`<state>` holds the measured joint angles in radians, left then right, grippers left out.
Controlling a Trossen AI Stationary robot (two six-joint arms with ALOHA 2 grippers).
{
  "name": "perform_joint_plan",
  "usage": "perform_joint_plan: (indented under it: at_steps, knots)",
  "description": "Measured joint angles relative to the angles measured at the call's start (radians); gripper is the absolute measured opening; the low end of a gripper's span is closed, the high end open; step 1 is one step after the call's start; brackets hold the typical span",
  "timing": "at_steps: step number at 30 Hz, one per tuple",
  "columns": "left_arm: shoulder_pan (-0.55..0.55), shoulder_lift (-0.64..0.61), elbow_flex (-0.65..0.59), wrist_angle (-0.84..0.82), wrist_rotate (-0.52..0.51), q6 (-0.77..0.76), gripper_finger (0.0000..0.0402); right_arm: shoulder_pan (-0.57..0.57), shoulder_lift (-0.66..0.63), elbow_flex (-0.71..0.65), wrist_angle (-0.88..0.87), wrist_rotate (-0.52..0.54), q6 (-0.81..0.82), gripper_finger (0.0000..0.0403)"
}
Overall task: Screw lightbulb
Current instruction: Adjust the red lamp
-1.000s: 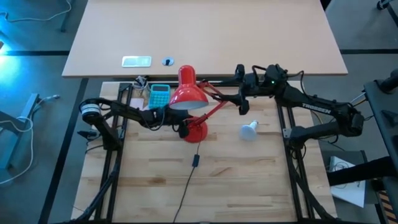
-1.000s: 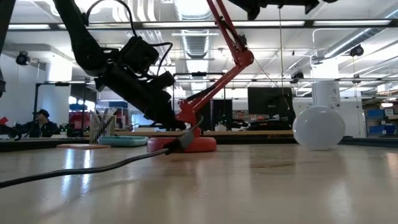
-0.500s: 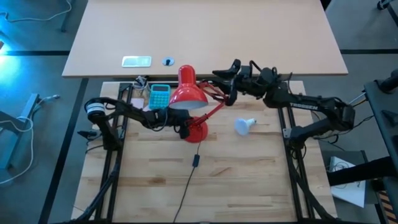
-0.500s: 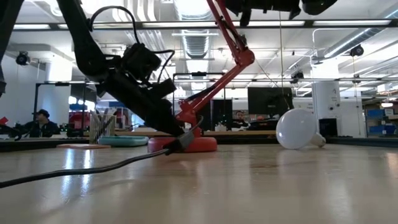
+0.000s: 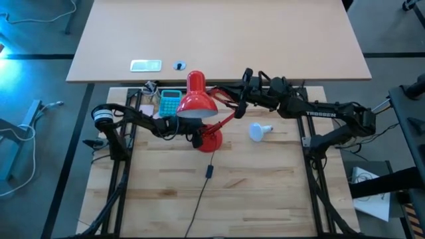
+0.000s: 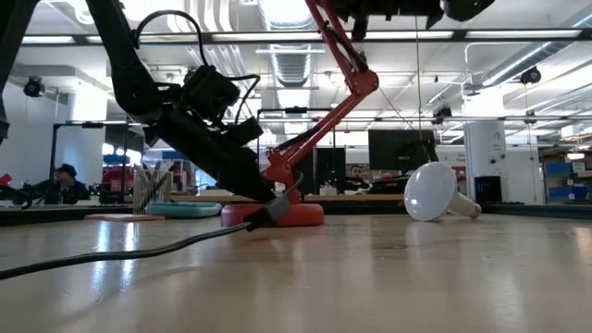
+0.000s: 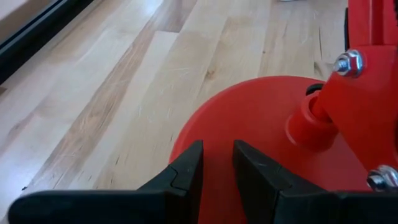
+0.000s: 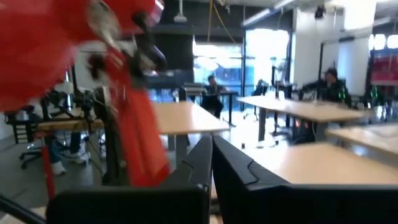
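The white lightbulb [image 5: 259,131] lies on its side on the wooden table, right of the red desk lamp [image 5: 197,103]; in the low view the lightbulb [image 6: 430,192] rests on its dome with the neck pointing right. My left gripper [image 5: 196,137] reaches low to the lamp's round base [image 7: 249,124], its fingers a narrow gap apart. My right gripper [image 5: 244,87] hangs raised beside the lamp's jointed arm [image 5: 226,99], shut with nothing between its fingers [image 8: 210,149]. Whether it touches the lamp arm, I cannot tell. My left gripper rests both fingertips [image 7: 189,165] on the top of the lamp base near its rim [image 7: 205,134]. It slants down from the table's left [image 6: 264,208]. Only red base surface shows in the narrow gap between the fingers. The base stands flat on the table.
A teal calculator [image 5: 170,101] lies behind the lamp at the far left. The lamp's black cord with its switch [image 5: 209,171] runs toward the near edge. A light desk [image 5: 219,33] stands beyond the table. People sit in the room behind.
My right gripper has swung from above the lightbulb toward the table's left and far side, up to the lamp's arm, and has shut. The lightbulb has rolled a little toward the left and turned, its neck now pointing right. The lamp's shade has shifted slightly left.
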<state>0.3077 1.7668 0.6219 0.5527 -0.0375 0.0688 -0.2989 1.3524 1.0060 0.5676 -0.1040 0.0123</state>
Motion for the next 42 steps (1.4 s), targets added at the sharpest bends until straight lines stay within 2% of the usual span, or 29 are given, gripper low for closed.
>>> perform_joint_plan:
  at_steps: [9,14,19,26,32,42]
  knots:
    - [0.001,0.0,0.004,-0.007,0.001,0.0,0.008,0.0,0.12,0.001,-0.043,-0.003,0.038,0.0002]
    - [0.001,0.001,0.004,-0.008,-0.003,0.0,0.008,-0.002,0.131,0.003,-0.065,0.003,0.026,0.0001]
    - [0.001,0.002,0.004,-0.007,-0.006,0.0,0.008,-0.006,0.049,-0.002,-0.119,0.016,0.0,0.0001]
    - [0.001,0.003,0.005,-0.005,-0.025,-0.036,0.008,-0.002,-0.14,-0.003,-0.315,0.136,-0.033,0.0001]
    - [0.003,0.005,0.004,0.02,-0.045,-0.053,0.008,0.029,-0.242,-0.008,-0.465,0.26,-0.033,0.0002]
    - [0.005,-0.05,0.002,-0.021,-0.06,-0.036,0.0089,0.073,-0.325,-0.013,-0.574,0.263,-0.022,0.0001]
